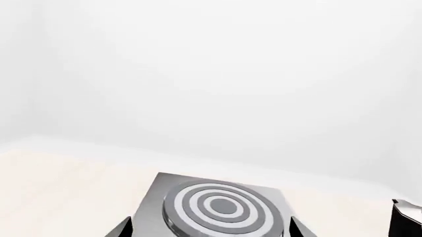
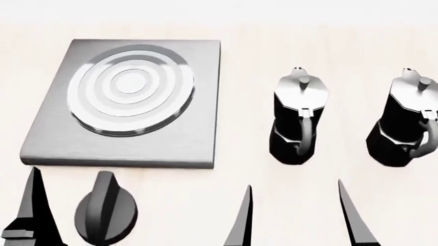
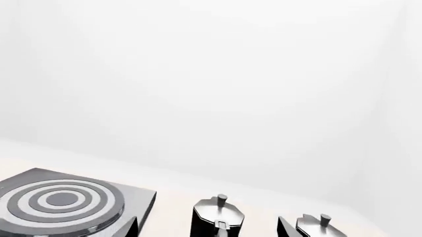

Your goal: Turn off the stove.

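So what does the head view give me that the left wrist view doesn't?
Only the head view shows the knob, lying just in front of the stove plate, both moka pots whole, and fingers of both hands. Only the left wrist view shows the white wall behind the table. Both show the plate with its ringed burner.

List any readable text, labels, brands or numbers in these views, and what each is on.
None. The stove plate, its knob and the two moka pots carry no visible lettering, numbers or signs in any view. The knob has only a raised ridge, with no scale or on/off markings showing around it.
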### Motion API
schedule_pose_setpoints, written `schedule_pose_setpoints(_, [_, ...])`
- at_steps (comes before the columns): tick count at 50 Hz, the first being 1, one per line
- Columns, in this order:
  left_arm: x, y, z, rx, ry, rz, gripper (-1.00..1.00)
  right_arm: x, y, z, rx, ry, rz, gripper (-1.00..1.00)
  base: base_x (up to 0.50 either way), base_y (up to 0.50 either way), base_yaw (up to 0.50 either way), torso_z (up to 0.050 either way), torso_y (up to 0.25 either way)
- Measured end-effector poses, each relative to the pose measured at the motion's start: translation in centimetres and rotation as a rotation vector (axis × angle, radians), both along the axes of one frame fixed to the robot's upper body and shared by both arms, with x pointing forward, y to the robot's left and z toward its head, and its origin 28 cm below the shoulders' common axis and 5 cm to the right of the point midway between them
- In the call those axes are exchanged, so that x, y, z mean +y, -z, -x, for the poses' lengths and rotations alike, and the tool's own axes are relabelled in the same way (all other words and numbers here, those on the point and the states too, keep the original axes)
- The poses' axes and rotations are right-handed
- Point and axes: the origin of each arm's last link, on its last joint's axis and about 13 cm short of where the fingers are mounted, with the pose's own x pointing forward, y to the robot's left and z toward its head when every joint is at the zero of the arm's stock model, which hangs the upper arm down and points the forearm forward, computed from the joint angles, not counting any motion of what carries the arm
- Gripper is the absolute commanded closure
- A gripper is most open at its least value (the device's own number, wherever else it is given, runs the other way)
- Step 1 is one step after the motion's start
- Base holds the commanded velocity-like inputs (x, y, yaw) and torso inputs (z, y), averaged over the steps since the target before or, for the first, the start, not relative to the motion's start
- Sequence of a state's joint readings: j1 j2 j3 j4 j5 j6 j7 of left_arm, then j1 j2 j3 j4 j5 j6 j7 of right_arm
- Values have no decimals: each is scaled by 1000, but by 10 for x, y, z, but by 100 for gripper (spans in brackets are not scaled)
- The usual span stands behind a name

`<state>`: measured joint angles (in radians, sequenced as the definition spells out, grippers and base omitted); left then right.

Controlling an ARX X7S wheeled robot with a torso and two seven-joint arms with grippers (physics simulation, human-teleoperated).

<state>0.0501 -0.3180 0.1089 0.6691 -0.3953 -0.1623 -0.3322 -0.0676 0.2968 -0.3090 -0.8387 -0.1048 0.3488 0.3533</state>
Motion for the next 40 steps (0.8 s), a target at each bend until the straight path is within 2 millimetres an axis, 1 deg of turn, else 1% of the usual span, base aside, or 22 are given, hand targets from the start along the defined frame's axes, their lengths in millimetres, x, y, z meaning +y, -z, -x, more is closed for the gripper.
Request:
schedule_pose_setpoints(29, [0, 1, -1, 5, 0, -3, -100, 0, 0, 0, 1, -1, -1, -100, 0, 0, 0, 0, -135])
schedule_pose_setpoints(40, [-1, 2, -1, 8, 4, -5, -100, 0, 0, 0, 3, -2, -1, -100, 0, 0, 0, 0, -21])
